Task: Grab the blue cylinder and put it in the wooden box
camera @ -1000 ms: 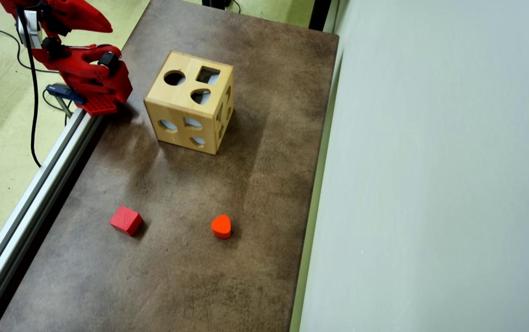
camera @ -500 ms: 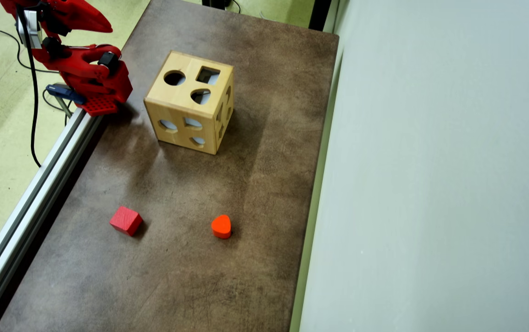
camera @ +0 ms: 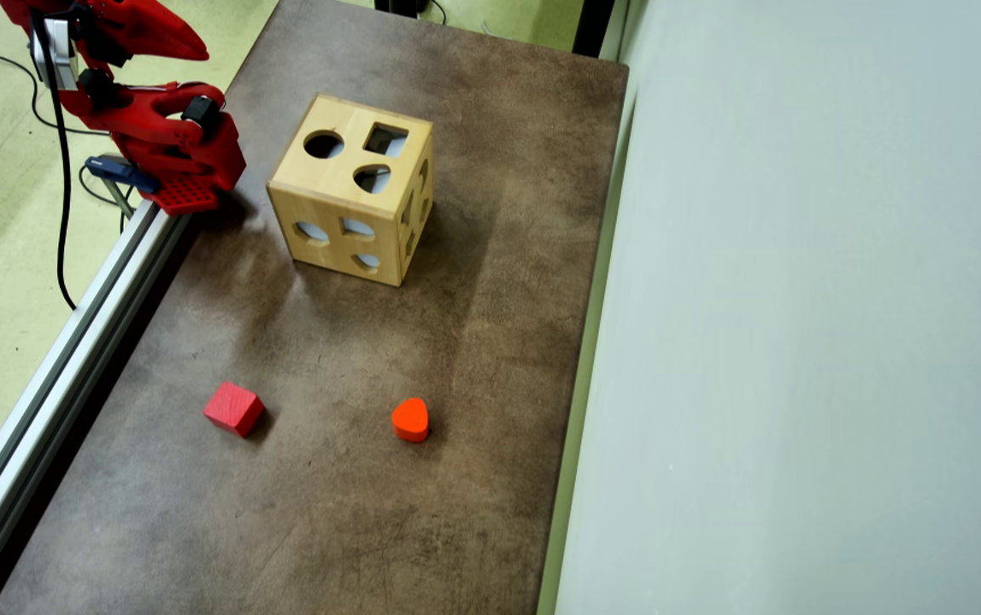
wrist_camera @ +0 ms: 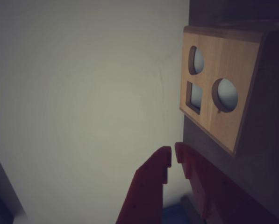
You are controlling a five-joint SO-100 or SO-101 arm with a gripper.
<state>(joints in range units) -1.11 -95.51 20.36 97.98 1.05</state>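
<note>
gripper (wrist_camera: 173, 157): red, tips nearly together with only a thin gap, nothing between them; a blurred blue patch shows low between the fingers, too unclear to name
table (camera: 490, 359): brown, arm folded at its upper left corner in the overhead view
wooden box (camera: 352, 189): upright near the arm, round, square and heart-like holes on top
red cube (camera: 234, 408): well apart from the box, lower left
orange heart piece (camera: 410, 419): right of the cube
blue cylinder: not visible on the table

The red arm (camera: 149, 128) sits folded, its gripper (wrist_camera: 173, 157) apparently nearly closed, fingertips just apart.
</note>
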